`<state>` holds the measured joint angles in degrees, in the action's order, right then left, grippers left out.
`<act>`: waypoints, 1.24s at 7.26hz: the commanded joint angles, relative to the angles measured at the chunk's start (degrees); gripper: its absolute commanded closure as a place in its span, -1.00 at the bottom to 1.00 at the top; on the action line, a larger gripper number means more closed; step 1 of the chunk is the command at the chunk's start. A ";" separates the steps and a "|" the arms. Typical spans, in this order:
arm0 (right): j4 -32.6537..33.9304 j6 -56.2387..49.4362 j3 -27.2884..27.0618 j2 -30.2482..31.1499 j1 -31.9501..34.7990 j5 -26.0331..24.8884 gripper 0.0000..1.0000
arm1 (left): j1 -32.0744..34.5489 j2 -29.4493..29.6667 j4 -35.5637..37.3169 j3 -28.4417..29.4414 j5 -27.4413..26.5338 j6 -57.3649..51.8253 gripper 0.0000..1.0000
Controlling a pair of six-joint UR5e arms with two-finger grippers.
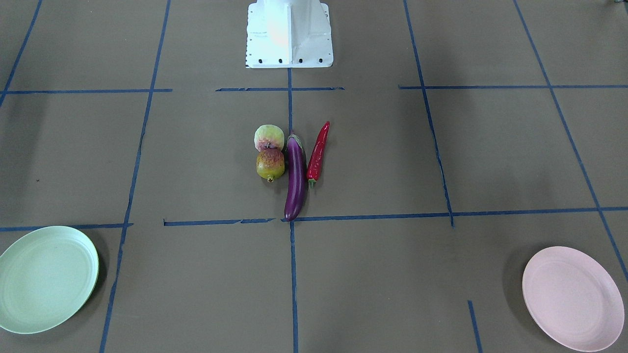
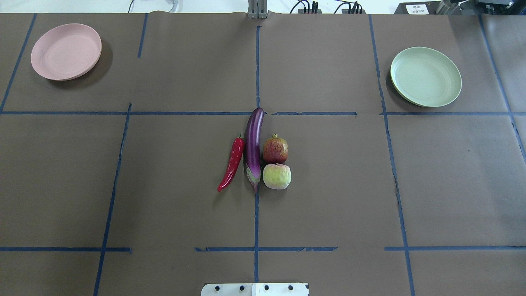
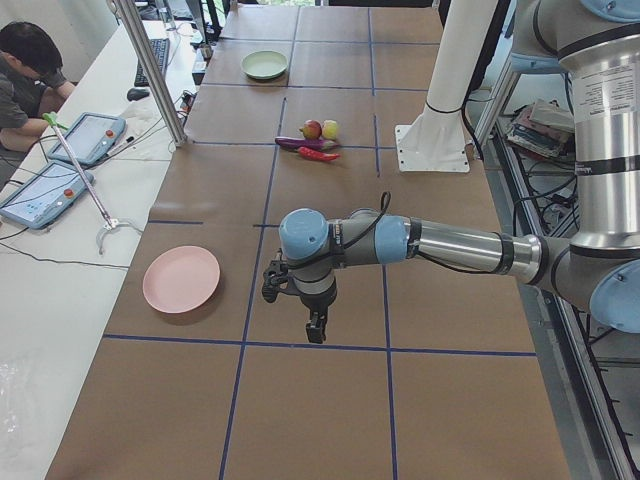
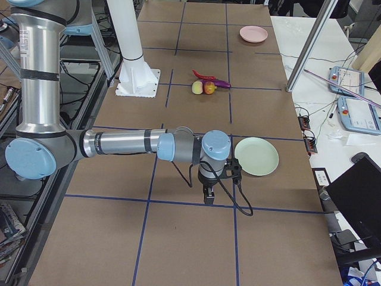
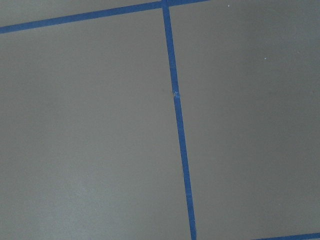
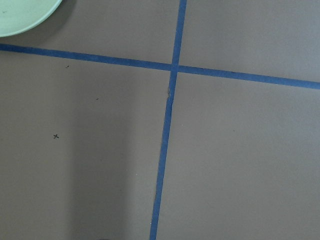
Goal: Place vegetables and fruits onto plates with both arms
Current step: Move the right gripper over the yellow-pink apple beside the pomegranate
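Observation:
At the table's middle lie a purple eggplant point(image 2: 253, 146), a red chili pepper point(image 2: 232, 163) on its left, and on its right a red-yellow pomegranate-like fruit point(image 2: 275, 150) with a pale green-pink peach-like fruit point(image 2: 277, 176) touching it. The pink plate point(image 2: 65, 51) sits far left and the mint green plate point(image 2: 425, 76) far right; nothing lies on either. My left gripper point(image 3: 316, 328) hangs over bare table beside the pink plate point(image 3: 181, 279). My right gripper point(image 4: 209, 195) hangs beside the green plate point(image 4: 256, 156). Both show only in side views, so I cannot tell their state.
Blue tape lines point(image 2: 257, 70) grid the brown table. The white base block point(image 1: 289, 34) stands at the robot's edge. A person point(image 3: 25, 75) sits at a side table with tablets point(image 3: 90, 135), and a metal post point(image 3: 150, 70) rises at that table edge.

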<state>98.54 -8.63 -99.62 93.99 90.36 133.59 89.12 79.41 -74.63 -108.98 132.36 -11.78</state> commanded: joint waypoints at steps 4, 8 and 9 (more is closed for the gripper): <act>-1.95 1.68 -5.73 -0.65 -4.03 0.53 -1.00 | 0.00 0.05 -0.07 -0.18 0.09 -0.26 -1.00; -1.86 11.83 -8.31 -17.31 -18.53 -0.09 -0.99 | -0.18 0.14 -0.16 -0.18 0.09 0.00 -1.00; -1.86 20.67 -10.05 -20.75 -23.17 -0.35 -0.99 | -0.18 0.14 -0.16 -0.18 0.09 0.00 -1.00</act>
<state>96.65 3.24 -108.21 77.88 72.22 133.46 88.97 79.54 -74.79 -109.16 132.45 -11.84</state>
